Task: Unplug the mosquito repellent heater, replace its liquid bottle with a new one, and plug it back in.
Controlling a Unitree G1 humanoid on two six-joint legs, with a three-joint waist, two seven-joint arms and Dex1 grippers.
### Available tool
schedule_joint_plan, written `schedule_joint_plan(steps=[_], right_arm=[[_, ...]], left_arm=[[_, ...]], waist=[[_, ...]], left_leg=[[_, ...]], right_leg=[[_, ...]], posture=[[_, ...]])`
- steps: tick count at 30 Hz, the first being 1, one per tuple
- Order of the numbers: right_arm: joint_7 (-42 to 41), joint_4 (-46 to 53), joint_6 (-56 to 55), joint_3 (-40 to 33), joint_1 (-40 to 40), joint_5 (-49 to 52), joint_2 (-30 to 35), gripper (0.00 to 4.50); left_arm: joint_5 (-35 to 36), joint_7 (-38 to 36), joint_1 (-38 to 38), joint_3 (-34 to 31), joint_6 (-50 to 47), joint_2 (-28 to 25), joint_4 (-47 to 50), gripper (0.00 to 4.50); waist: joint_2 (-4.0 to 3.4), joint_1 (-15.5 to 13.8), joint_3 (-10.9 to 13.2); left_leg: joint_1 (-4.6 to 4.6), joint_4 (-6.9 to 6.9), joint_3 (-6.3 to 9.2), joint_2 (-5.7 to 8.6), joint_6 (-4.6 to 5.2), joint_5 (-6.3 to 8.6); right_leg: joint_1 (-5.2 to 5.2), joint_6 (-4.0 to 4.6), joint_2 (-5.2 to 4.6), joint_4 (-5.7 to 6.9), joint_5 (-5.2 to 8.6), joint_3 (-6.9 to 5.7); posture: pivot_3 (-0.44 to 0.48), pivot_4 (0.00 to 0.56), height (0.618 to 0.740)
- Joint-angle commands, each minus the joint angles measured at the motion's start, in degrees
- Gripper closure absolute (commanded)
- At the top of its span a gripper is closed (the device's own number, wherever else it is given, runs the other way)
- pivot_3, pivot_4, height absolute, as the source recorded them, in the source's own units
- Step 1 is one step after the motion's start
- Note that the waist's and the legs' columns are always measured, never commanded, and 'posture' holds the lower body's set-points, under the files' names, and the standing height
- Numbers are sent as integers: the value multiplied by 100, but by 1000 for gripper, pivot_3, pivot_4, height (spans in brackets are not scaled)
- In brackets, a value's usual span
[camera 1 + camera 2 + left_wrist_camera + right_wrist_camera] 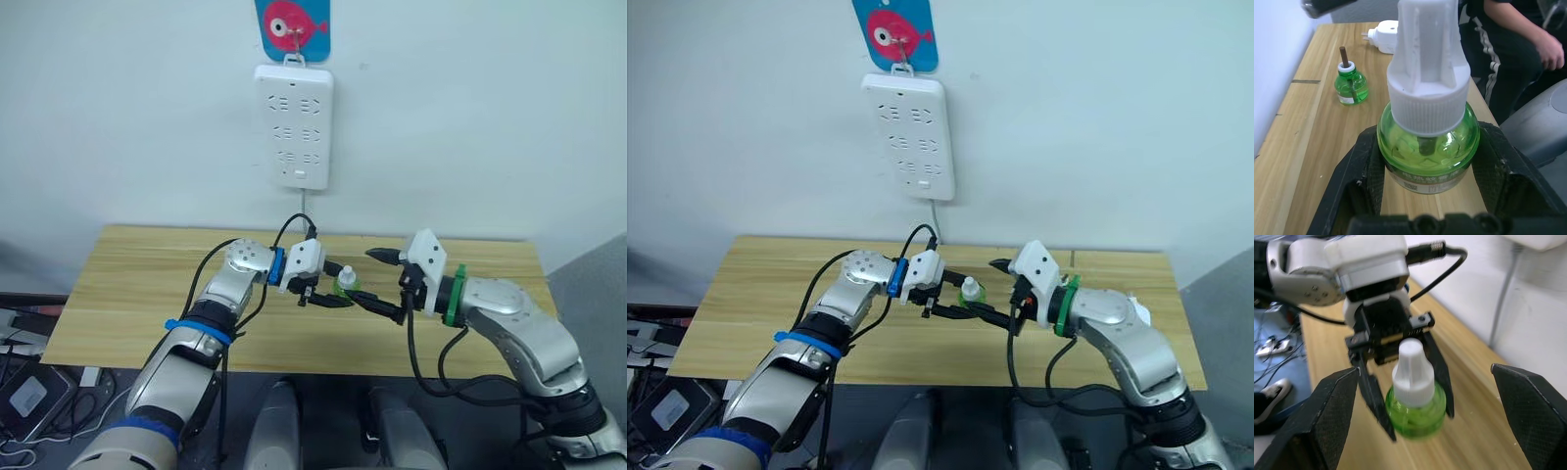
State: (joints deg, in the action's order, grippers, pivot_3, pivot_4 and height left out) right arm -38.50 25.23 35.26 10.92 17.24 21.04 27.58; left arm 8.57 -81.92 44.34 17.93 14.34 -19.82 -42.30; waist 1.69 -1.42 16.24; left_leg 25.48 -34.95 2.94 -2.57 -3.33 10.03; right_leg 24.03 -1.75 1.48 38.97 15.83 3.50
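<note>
Left black two-finger gripper (1400, 382) clamps the capped green glass liquid bottle (1427, 147); right black two-finger gripper (1425, 421), wide apart just beside that bottle, should close squarely on its white ribbed cap (1411, 369) to twist it off.

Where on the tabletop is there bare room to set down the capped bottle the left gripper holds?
The left end of the table, beside the left arm, is bare wood, and so is the back edge below the power strip. The middle is crowded: the left gripper holds the capped bottle facing the open right gripper. The wrist view shows the wick bottle and the heater farther along.
</note>
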Motion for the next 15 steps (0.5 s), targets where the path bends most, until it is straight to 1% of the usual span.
schedule_joint_plan(steps=[1,2,5,15], right_arm=[[95,34,-179,61,51,-119,-118,397],[92,20,-192,79,41,-140,-143,595],[80,11,-197,138,28,-179,-197,1641],[73,-240,-395,261,66,-338,-345,1641]], left_arm=[[7,-89,241,-172,107,57,-149,2261],[9,-101,279,-187,104,71,-190,2261],[18,-137,347,-229,100,90,-256,2261],[-5,-153,280,-301,145,102,-190,2261]], waist=[[0,14,0],[0,16,0],[-1,22,-1],[-2,16,-3]], left_leg=[[13,-4,5,0,0,-1],[16,-6,9,-1,0,-2],[16,-7,11,0,-1,-2],[17,-18,14,0,-5,-5]], right_leg=[[10,0,1,2,0,-4],[12,1,2,4,-1,-8],[11,1,2,4,-1,-10],[9,7,1,11,-5,-11]], posture=[[99,221,740],[100,221,740],[105,217,740],[127,212,740]])
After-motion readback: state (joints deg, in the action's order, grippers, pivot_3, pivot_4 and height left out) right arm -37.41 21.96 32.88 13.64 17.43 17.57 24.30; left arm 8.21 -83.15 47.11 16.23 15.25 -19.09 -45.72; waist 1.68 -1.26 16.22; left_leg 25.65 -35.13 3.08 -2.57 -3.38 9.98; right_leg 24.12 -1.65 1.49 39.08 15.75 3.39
